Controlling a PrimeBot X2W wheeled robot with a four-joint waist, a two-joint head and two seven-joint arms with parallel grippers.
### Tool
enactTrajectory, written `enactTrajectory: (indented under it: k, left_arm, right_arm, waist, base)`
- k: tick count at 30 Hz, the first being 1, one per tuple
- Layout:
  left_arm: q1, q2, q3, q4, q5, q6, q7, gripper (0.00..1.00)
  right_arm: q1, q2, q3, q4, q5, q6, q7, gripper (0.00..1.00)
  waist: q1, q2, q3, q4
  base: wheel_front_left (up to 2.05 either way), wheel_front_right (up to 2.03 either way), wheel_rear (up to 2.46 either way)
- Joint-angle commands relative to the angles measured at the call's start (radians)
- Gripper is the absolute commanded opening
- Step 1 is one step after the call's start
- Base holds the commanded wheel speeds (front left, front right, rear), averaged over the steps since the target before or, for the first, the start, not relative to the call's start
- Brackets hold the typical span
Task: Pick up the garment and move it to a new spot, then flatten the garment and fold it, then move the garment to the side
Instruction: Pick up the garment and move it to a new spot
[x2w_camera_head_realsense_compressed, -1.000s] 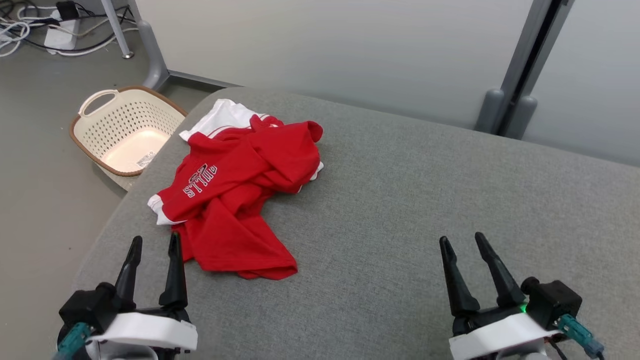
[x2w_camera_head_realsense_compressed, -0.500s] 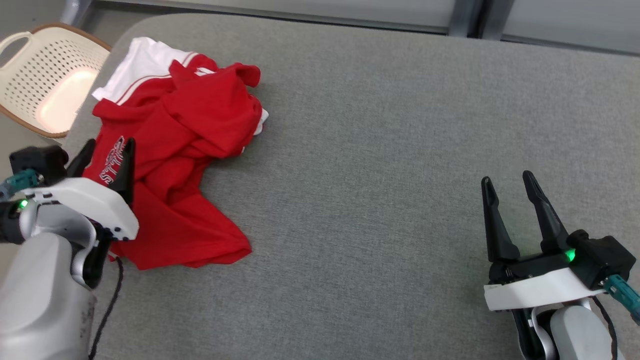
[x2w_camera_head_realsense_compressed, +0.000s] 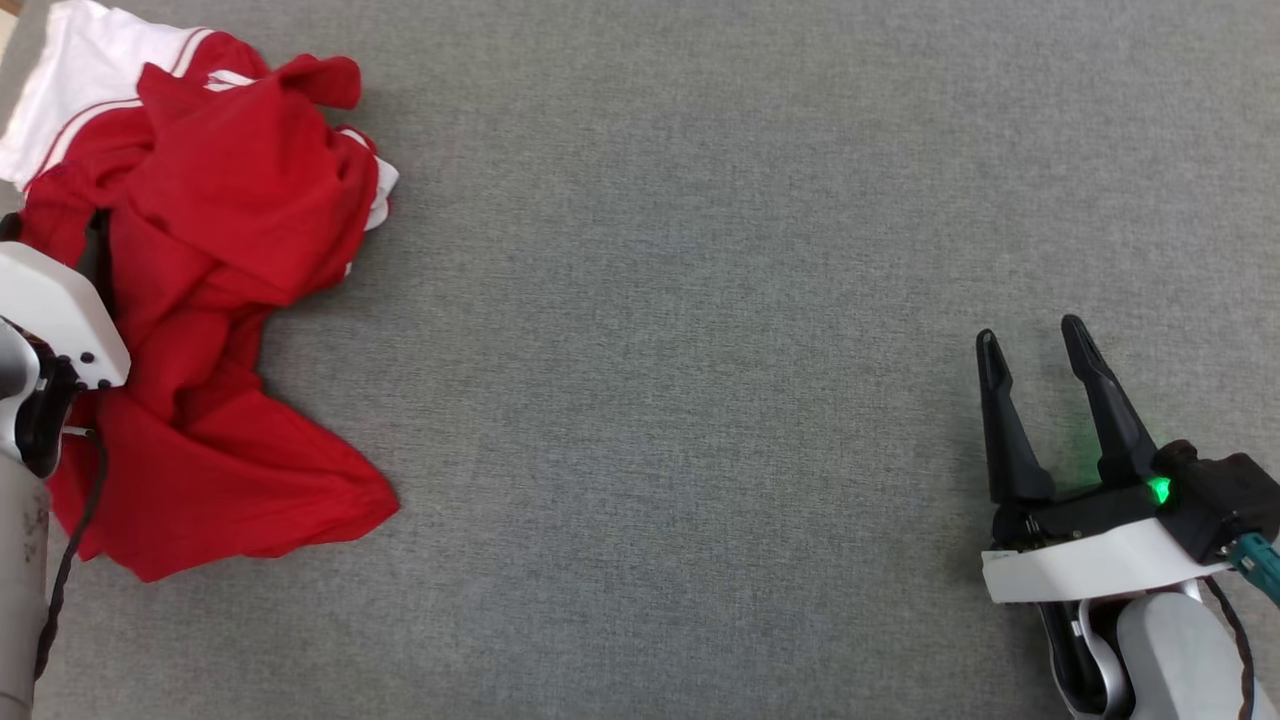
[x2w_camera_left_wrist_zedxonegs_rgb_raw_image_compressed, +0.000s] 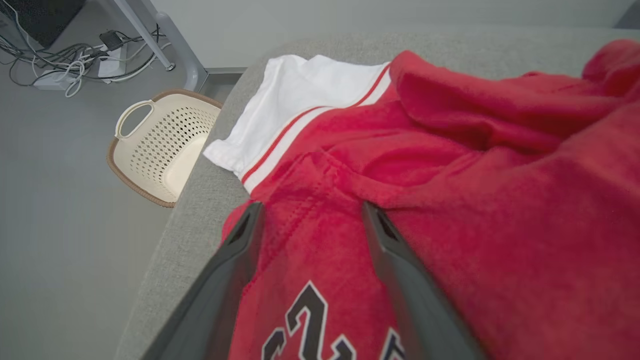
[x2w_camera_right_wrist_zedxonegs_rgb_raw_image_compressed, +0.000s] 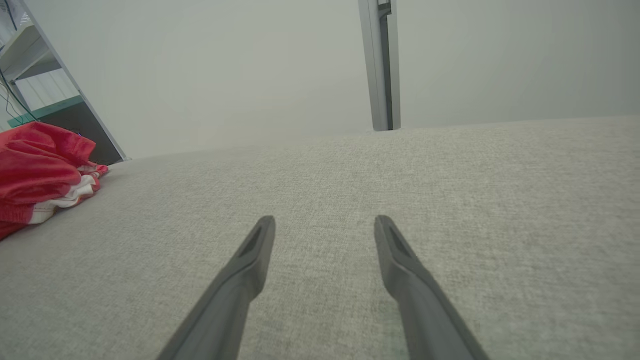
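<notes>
At the left edge of the desk (x2w_camera_head_realsense_compressed: 700, 350) the crumpled red garment (x2w_camera_head_realsense_compressed: 220, 300) lies under the left tool (x2w_camera_left_wrist_zedxonegs_rgb_raw_image_compressed: 311, 207), whose spread jaws should press down around a thick fold before closing, while the right tool (x2w_camera_head_realsense_compressed: 1029, 333) stands spread and empty, well apart

The right pincer (x2w_camera_right_wrist_zedxonegs_rgb_raw_image_compressed: 325, 220) stands spread wide above the grey fabric worktop (x2w_camera_right_wrist_zedxonegs_rgb_raw_image_compressed: 475, 190), gripping nothing; the crumpled red garment (x2w_camera_right_wrist_zedxonegs_rgb_raw_image_compressed: 40, 170) lies well apart to its left.

Even, soft light; faint shadows; sharp.
</notes>
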Motion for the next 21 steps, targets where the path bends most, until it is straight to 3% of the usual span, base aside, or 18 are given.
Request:
enactTrajectory:
  k: [1,4,5,6,21]
  left_arm:
    - [-0.031,0.005,-0.001,0.031,-0.003,0.005,0.006,1.00]
    - [-0.058,0.002,-0.012,0.073,-0.007,0.000,0.018,1.00]
    - [-0.065,-0.001,-0.015,0.087,-0.010,-0.003,0.025,0.95]
    - [-0.071,-0.004,-0.018,0.098,-0.016,-0.006,0.029,0.00]
    - [-0.068,-0.001,-0.059,0.114,-0.014,-0.014,-0.119,0.00]
  right_arm:
    - [-0.013,-0.006,-0.005,-0.007,0.004,0.000,-0.001,1.00]
    - [-0.013,-0.009,-0.006,-0.005,0.005,0.000,-0.001,1.00]
    - [-0.013,-0.009,-0.006,-0.003,0.005,0.000,-0.001,1.00]
    - [-0.013,-0.009,-0.006,-0.002,0.005,0.000,-0.001,1.00]
    - [-0.006,0.020,0.006,0.035,0.014,0.000,-0.001,1.00]
  waist:
    - [-0.0001,0.0000,0.017,-0.014]
    - [-0.0001,0.0000,0.026,-0.018]
    - [-0.0001,0.0000,0.028,-0.019]
    - [-0.0001,0.0000,0.029,-0.020]
    - [-0.0001,0.0000,-0.068,-0.006]
  base:
    - [0.00,0.00,0.00]
    - [0.00,0.00,0.00]
    - [0.00,0.00,0.00]
    - [0.00,0.00,0.00]
    - [0.00,0.00,0.00]
